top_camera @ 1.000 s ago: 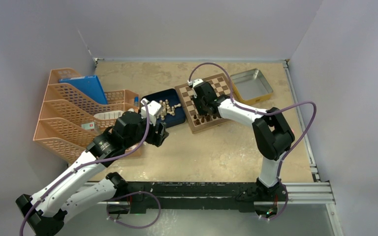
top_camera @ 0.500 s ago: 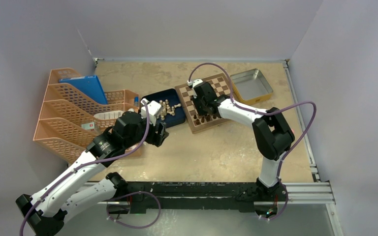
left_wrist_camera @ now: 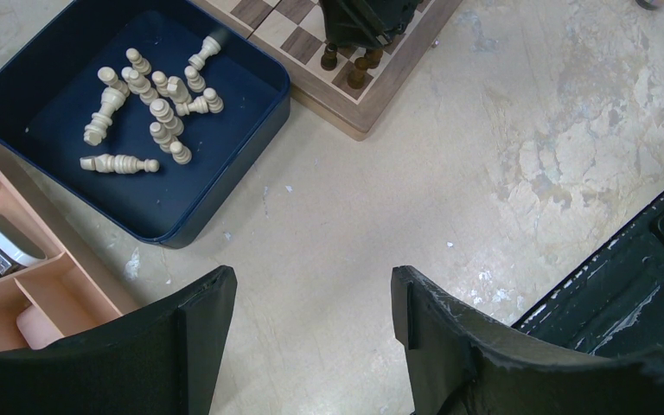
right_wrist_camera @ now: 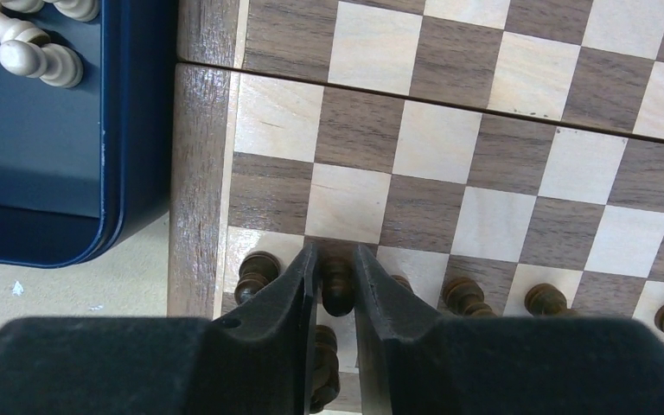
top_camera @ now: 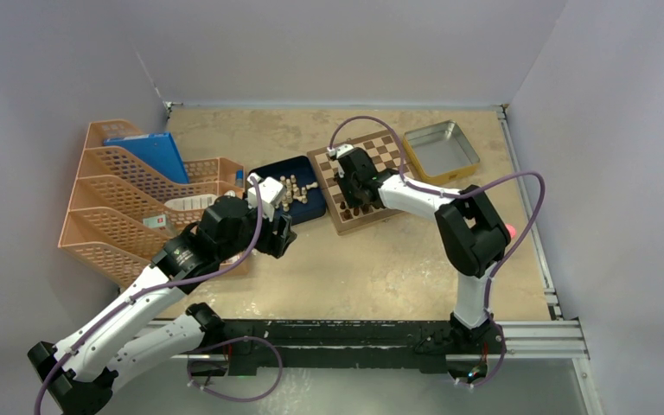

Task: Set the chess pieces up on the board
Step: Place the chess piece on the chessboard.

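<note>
Find the board (top_camera: 387,152) at far centre of the surface (top_camera: 380,259), set at a slant. Note the tray (top_camera: 307,210) just beside its left edge and the tin (top_camera: 439,149) just off its far right corner.

See the right gripper (right_wrist_camera: 335,252) low over the board's near left corner, starting to open around one dark piece (right_wrist_camera: 337,287), with the fingers (right_wrist_camera: 292,290) still on both sides of it. Cannot tell whether that piece rests on its square or hangs just above it. Note it in line with the other dark pieces (right_wrist_camera: 462,294), upright in a row near the board's near edge. See at least one more nearer the edge, mostly hidden under the gripper.

Find the pale pieces (left_wrist_camera: 151,108) in the tray, bunched around its middle, some lying down, some upright.

See the left gripper (left_wrist_camera: 309,281) open and holding nothing, above bare surface on the near side of the tray, well apart from the board.

Note the racks (top_camera: 130,203) at left of the tray, with a blue folder (top_camera: 149,154) standing in a far slot.
</note>
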### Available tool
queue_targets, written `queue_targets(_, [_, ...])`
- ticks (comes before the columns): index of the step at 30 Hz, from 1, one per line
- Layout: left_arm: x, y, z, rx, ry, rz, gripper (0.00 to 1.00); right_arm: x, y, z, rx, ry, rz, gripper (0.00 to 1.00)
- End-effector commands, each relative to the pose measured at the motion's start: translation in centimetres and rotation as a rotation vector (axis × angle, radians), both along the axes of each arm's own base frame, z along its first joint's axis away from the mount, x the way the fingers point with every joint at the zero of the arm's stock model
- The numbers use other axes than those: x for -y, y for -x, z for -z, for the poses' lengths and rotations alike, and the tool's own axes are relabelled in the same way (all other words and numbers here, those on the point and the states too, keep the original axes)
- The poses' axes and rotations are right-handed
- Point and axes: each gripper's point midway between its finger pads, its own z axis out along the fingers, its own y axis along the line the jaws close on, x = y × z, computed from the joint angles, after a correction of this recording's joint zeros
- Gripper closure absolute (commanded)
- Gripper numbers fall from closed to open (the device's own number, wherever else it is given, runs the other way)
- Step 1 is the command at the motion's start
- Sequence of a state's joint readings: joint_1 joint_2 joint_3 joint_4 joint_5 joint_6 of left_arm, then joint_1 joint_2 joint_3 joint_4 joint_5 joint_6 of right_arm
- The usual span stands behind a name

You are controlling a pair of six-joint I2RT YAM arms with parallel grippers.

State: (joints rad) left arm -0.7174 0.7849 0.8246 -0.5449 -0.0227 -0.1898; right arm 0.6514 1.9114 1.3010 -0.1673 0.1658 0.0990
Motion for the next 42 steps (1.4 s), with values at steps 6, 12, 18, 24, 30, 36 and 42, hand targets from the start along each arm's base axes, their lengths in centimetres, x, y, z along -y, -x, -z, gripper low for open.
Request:
queue_targets(6, [0.2,-0.3,-1.4,0.035,0.031,0.003,0.34,-0.8,-0.8,-1.8,0.029,-0.012,0.004,0.74])
queue_targets(12, [0.3,-0.3,-1.3,0.032,0.03,0.005,0.34,-1.2,-1.3,-2.8,0.047,-0.027,0.006,0.69])
queue_targets(18, [0.3,-0.2,-1.3,0.03,0.031,0.008,0.34,-1.4,-1.7,-3.7,0.059,-0.038,0.019,0.67])
queue_targets(24, [0.4,-0.2,-1.3,0.031,0.034,0.012,0.34,-0.8,-1.4,-3.6,0.049,-0.016,0.039,0.64])
queue_targets(30, [0.5,-0.3,-1.2,0.028,0.029,0.015,0.34,-0.5,-2.1,-6.1,0.106,-0.035,0.065,0.61])
queue_targets(36, [0.4,-0.2,-1.5,0.04,0.038,0.016,0.34,-0.6,-2.2,-6.5,0.092,-0.047,0.075,0.61])
queue_targets(42, [0.7,0.2,-1.7,0.038,0.048,0.039,0.34,0.0,-1.2,-4.0,0.062,-0.021,0.079,0.6])
